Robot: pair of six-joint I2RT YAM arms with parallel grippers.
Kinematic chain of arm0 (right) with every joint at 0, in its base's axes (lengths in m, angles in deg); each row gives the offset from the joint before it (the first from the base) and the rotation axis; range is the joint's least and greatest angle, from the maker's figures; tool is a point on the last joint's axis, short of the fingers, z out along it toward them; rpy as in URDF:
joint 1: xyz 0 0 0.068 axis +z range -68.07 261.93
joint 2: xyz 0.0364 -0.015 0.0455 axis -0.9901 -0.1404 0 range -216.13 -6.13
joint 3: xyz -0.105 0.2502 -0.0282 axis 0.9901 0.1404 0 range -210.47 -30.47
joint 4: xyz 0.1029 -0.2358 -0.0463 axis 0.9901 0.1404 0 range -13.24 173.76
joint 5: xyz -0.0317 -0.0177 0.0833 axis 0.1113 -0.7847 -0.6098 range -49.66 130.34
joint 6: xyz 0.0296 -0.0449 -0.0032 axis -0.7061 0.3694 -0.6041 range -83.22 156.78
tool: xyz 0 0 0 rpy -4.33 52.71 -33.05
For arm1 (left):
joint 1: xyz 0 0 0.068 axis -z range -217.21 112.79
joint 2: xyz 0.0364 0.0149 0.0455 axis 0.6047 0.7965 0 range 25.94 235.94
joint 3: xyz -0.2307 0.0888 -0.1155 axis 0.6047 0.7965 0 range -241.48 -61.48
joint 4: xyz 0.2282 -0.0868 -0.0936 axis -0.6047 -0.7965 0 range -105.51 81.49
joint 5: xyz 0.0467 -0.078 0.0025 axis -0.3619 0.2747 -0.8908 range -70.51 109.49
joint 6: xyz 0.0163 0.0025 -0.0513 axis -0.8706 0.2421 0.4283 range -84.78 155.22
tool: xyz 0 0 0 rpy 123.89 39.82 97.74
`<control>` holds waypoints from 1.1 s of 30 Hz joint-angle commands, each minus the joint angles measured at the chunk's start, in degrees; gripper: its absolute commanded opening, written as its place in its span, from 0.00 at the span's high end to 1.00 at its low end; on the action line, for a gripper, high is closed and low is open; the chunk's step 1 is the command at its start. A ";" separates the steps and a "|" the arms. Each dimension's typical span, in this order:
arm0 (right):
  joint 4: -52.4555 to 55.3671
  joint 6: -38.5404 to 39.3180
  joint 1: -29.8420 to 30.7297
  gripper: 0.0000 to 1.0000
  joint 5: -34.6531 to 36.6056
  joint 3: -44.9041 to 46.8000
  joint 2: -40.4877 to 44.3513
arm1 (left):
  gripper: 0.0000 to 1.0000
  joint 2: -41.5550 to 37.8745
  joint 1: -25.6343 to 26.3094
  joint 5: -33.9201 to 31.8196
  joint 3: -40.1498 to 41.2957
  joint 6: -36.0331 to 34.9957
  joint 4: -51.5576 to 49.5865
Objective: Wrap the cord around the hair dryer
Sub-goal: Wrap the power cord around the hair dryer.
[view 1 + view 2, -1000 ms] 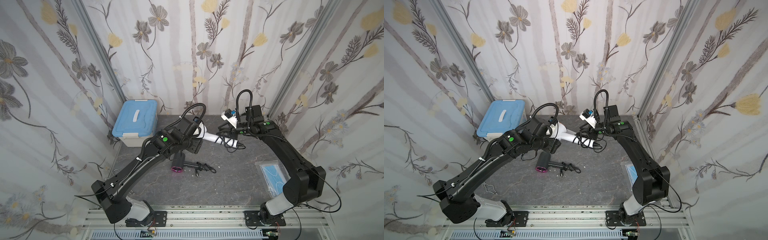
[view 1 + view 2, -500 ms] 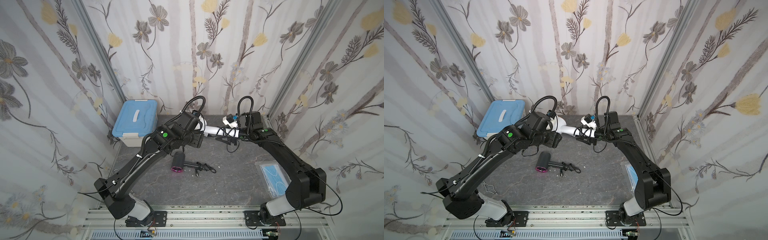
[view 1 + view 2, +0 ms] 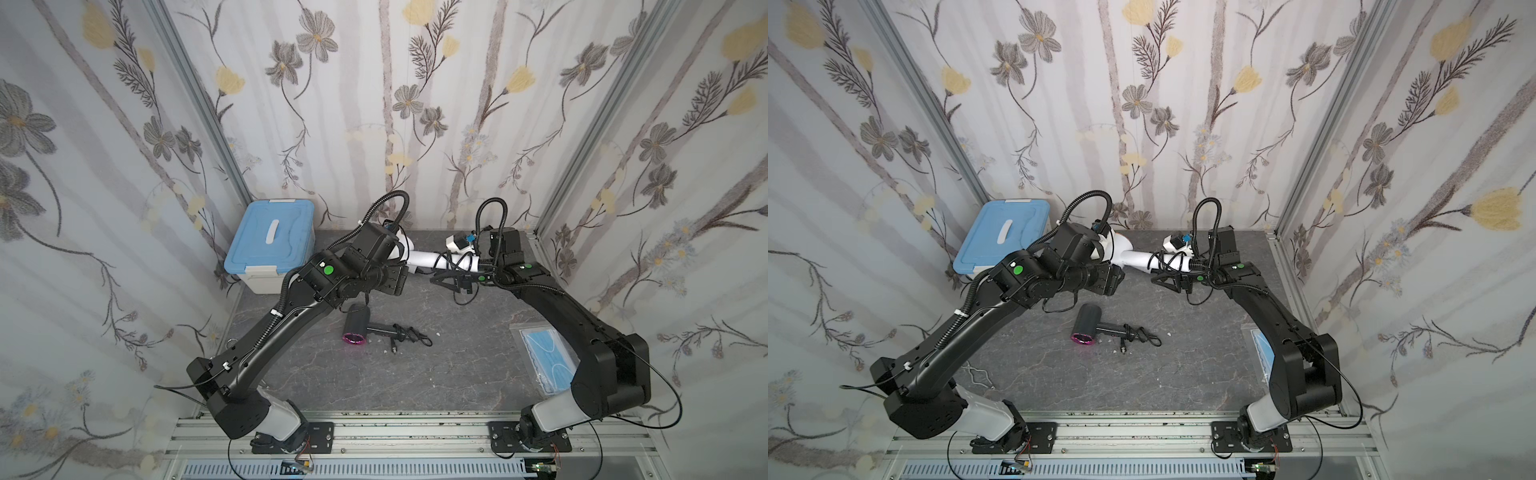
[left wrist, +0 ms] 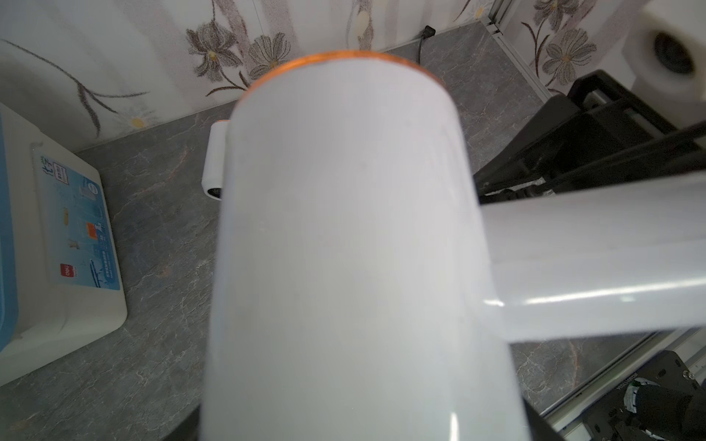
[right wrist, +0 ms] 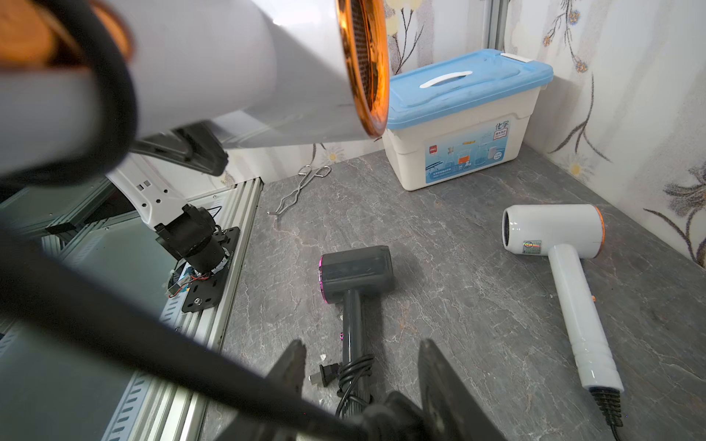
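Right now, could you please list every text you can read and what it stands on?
"化学": label on the box.
Label's red logo and smaller print: too small to read.
Sticker on the lying white dryer: unreadable.

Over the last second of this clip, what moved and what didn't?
The left gripper, clamped on the white hair dryer, carried it toward the back wall, levelling its handle; the right gripper moved the other way, past the handle end, black cord draped past it. No grip taken or released. Grey hair dryer, blue-lidded box and mask packet stayed put.
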 commanded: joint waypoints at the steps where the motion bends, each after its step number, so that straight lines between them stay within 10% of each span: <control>1: -4.17 -1.86 -0.06 0.55 1.62 1.09 -0.03 | 1.00 -0.71 -0.07 -0.14 -0.61 1.46 3.41; 10: -14.76 -12.59 -0.22 0.83 2.10 6.49 -0.26 | 1.00 -3.02 -1.17 0.34 4.64 9.01 10.52; 19: -32.43 -31.00 -0.13 1.00 8.64 17.54 2.74 | 1.00 -6.39 -0.36 -7.22 28.21 33.40 44.46; 33: -28.07 -33.49 7.66 1.00 33.26 23.42 11.54 | 1.00 2.57 3.35 -28.74 19.13 39.39 31.93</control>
